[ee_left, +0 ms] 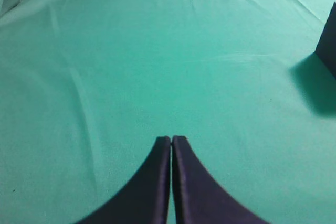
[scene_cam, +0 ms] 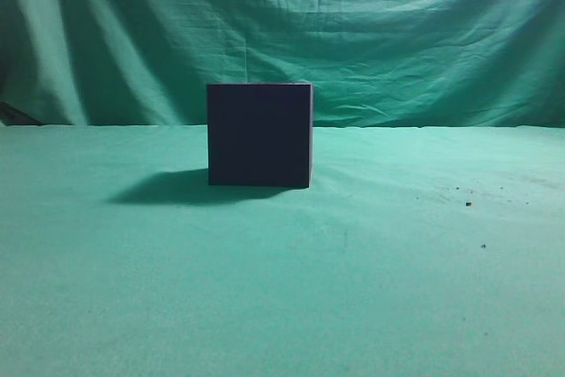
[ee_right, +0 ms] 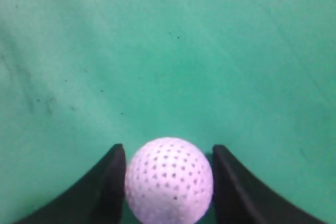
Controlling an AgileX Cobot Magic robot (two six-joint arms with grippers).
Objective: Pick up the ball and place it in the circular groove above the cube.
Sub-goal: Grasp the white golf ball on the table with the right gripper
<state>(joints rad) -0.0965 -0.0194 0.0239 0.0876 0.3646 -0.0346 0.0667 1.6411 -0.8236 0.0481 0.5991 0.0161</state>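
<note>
Green cloth (ee_right: 173, 51) lies under the ball (ee_right: 169, 179), gripped between the right tool's (ee_right: 169, 182) fingers; left tool (ee_left: 171, 142) closed.

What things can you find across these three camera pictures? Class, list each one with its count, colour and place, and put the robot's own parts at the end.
cube: one, dark navy-black, standing on the table near the middle of the exterior view, shadow falling to its left; one corner also shows at the right edge of the left wrist view.
ball: one, white and dimpled, between the right gripper's fingers; seen only in the right wrist view.
tablecloth: one, green, covering the table.
backdrop cloth: one, green, wrinkled, hanging behind the table.
dark specks: a few, on the cloth to the right of the cube.
left gripper: one, black, fingers pressed together, empty, above bare cloth.
right gripper: one, black, fingers on either side of the ball.
</note>
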